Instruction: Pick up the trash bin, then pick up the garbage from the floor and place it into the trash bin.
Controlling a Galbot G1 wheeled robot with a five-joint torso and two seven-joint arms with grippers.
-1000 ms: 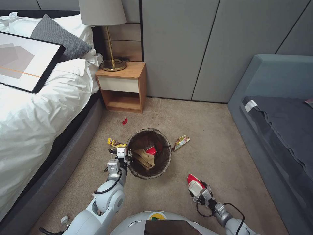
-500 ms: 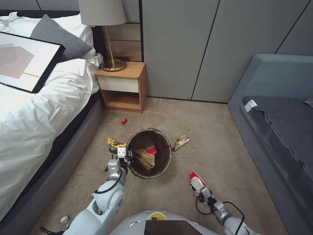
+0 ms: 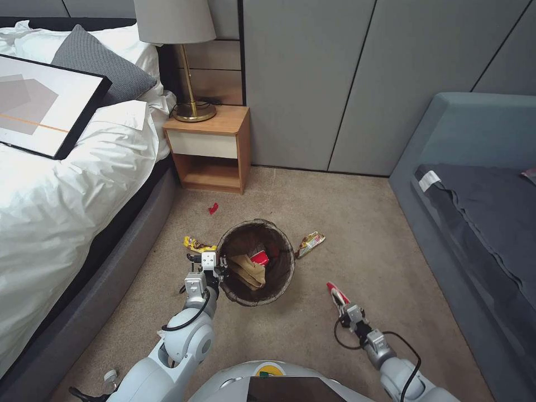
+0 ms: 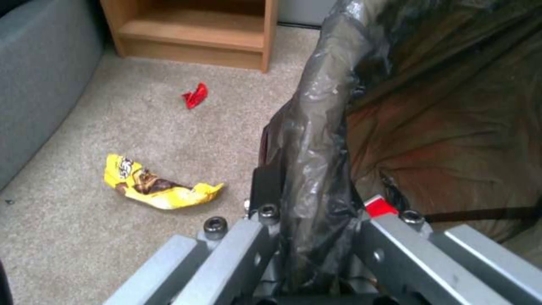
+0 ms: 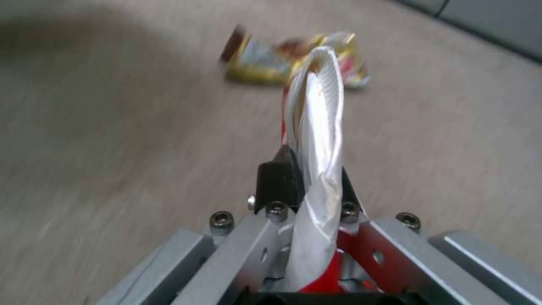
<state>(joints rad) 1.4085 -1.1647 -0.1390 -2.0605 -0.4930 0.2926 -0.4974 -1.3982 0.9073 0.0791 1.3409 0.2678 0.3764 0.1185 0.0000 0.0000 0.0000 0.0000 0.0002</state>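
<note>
The trash bin (image 3: 287, 263), lined with a dark bag, is on the carpet mid-floor, with a tan paper bag (image 3: 248, 271) and a red item (image 3: 258, 257) inside. My left gripper (image 3: 215, 269) is shut on the bin's near-left rim; the left wrist view shows the bag-wrapped rim (image 4: 316, 140) pinched between the fingers. My right gripper (image 3: 346, 309) is to the right of the bin, shut on a flattened red-and-white paper cup (image 3: 336, 292), seen edge-on (image 5: 319, 110). Loose garbage on the floor: a yellow wrapper (image 3: 196, 244) (image 4: 152, 184), a red scrap (image 3: 213, 208) (image 4: 195, 95) and a gold wrapper (image 3: 310, 243) (image 5: 282, 63).
A white bed (image 3: 56, 190) runs along the left. A wooden nightstand (image 3: 212, 148) with a lamp (image 3: 190, 106) stands at the wall behind the bin. A grey-blue sofa (image 3: 474, 178) borders the right. Open carpet lies between bin and sofa.
My right gripper has turned and shifted up and forward with the cup, which now shows edge-on instead of flat. The left arm and the bin have not moved.
</note>
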